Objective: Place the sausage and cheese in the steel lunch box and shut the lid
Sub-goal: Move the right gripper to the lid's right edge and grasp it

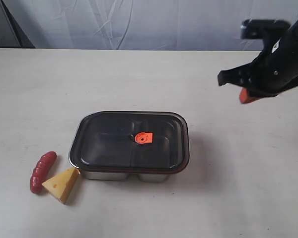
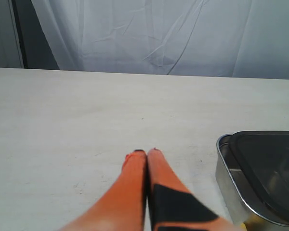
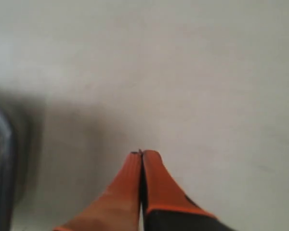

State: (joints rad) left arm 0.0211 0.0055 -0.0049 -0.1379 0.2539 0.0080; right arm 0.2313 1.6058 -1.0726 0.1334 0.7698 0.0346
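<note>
The steel lunch box (image 1: 114,173) stands mid-table with the dark lid (image 1: 109,141) on it, orange valve tab (image 1: 143,137) in the centre. The red sausage (image 1: 42,171) and the yellow cheese (image 1: 63,184) lie on the table at the box's front left, the cheese touching its corner. My right gripper (image 1: 248,96) hovers shut and empty to the upper right of the box; in the right wrist view its orange fingers (image 3: 142,155) are pressed together. My left gripper (image 2: 146,152) is shut and empty, well above the table beside the box (image 2: 229,180) and lid (image 2: 269,166); it is out of the exterior view.
A white cloth backdrop (image 1: 139,22) hangs behind the table's far edge. The pale tabletop (image 1: 139,79) stretches bare behind the box and to its right.
</note>
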